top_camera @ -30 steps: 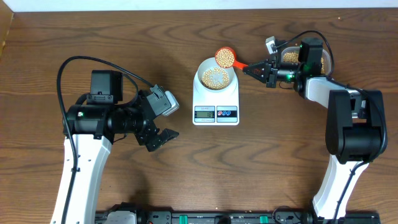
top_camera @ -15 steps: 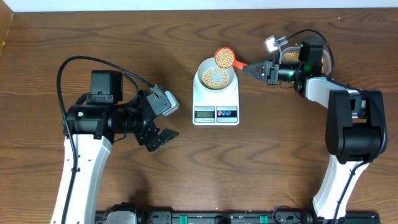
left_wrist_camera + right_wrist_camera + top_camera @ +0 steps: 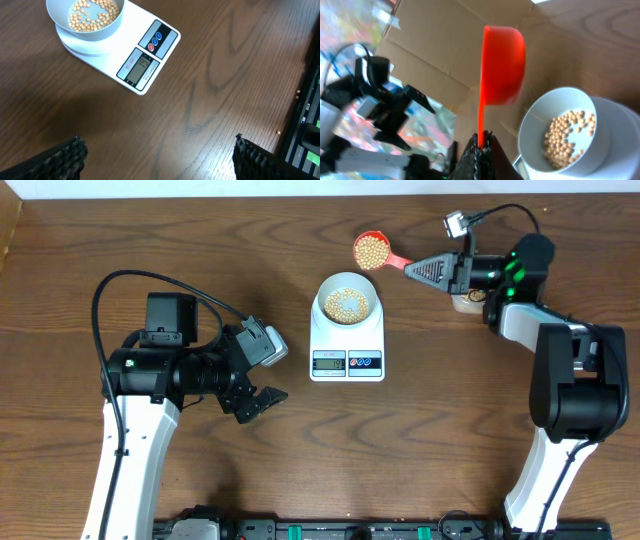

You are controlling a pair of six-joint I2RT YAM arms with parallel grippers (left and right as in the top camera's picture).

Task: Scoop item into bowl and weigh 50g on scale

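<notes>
The dark brown wood-grain table (image 3: 420, 450) fills the overhead view, its surface matt and streaked. Two white-and-black arms reach in from the near edge. The left tool (image 3: 258, 402) sits left of the scale with its ribbed black fingers (image 3: 67, 156) spread wide apart and nothing between them. In its wrist view only their tips show, cut off at the bottom corners.

The flat white rectangular plastic scale (image 3: 347, 340) lies at mid-table. Its grey display (image 3: 141, 65) has digits too small to read, and it has two blue and one red round buttons (image 3: 155, 41). On its platform stands the small, smooth, round pale bowl (image 3: 322, 292), with a shallow layer of small round tan beans (image 3: 346, 303) covering part of its bottom.

The right tool (image 3: 412, 268) has its dark tapered fingers pressed together on the thin handle of a red-orange plastic scoop (image 3: 395, 261). The round cup of the scoop is heaped with more beans (image 3: 370, 249) and sits behind and right of the bowl, apart from it. The right wrist view shows the cup's smooth underside, blurred. A pale rounded edge (image 3: 463, 302) shows under the right wrist, too covered to make out.
</notes>
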